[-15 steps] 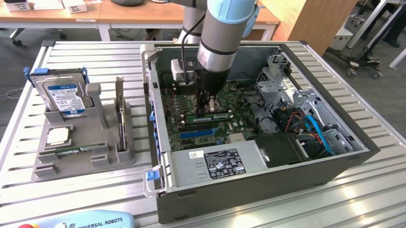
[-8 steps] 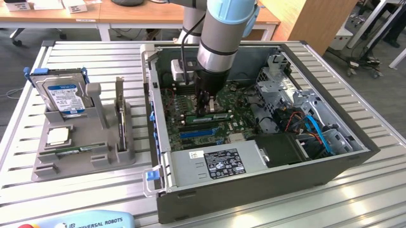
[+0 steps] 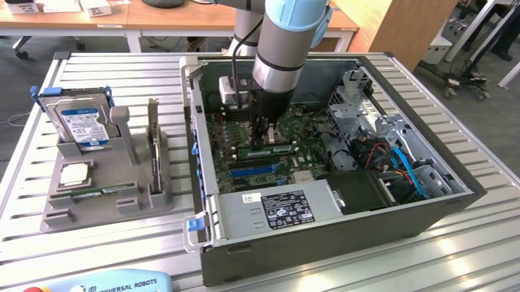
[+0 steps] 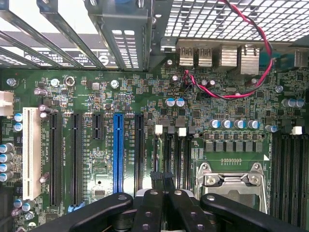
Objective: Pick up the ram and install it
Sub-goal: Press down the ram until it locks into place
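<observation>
The gripper (image 3: 262, 145) is lowered inside the computer case (image 3: 325, 243), fingers closed together with nothing visibly between them. Just beside its tips, the ram (image 3: 274, 149) sits on the motherboard (image 4: 145, 96); whether seated, I cannot tell.

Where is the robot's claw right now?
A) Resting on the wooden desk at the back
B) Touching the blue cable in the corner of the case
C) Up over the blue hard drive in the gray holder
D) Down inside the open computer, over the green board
D: the gripper reaches down into the open computer case, its shut fingers close above the green motherboard.
</observation>
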Controlling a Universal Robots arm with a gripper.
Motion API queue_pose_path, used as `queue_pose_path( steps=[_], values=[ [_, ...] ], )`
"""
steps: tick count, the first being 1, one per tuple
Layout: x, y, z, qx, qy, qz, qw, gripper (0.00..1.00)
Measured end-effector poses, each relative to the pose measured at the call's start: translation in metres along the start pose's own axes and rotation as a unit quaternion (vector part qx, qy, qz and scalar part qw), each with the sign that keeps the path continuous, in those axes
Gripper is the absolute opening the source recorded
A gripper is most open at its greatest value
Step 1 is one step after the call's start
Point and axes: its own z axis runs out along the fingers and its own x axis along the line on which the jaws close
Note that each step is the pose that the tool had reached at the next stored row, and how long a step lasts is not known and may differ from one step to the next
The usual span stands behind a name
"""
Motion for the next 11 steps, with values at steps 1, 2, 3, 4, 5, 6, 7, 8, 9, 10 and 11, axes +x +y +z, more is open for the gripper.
queue_pose_path(
  steps=[1, 2, 3, 4, 5, 6, 7, 8, 9, 10, 11],
  values=[
    [0.0, 0.0, 0.0001, 0.0, 0.0, 0.0, 1.0, 0.1],
    [0.0, 0.0, 0.0001, 0.0, 0.0, 0.0, 1.0, 0.1],
    [0.0, 0.0, 0.0002, 0.0, -0.0001, 0.0, 1.0, 0.1],
    [0.0, 0.0, 0.0002, 0.0, -0.0001, 0.0, 1.0, 0.1],
    [0.0, 0.0, 0.0002, 0.0, -0.0001, 0.0, 1.0, 0.1],
    [0.0, 0.0, 0.0002, 0.0, -0.0001, 0.0, 1.0, 0.1],
    [0.0, 0.0, 0.0004, 0.0, -0.0001, 0.0, 1.0, 0.1],
    [0.0, 0.0, 0.0005, 0.0, 0.0, 0.0, 1.0, 0.1],
    [0.0, 0.0, 0.0007, 0.0, 0.0, 0.0, 1.0, 0.1],
    [0.0, 0.0, 0.0009, 0.0, 0.0, 0.0, 1.0, 0.1],
    [0.0, 0.0, 0.0011, 0.0, 0.0, 0.0, 1.0, 0.1]
  ],
)
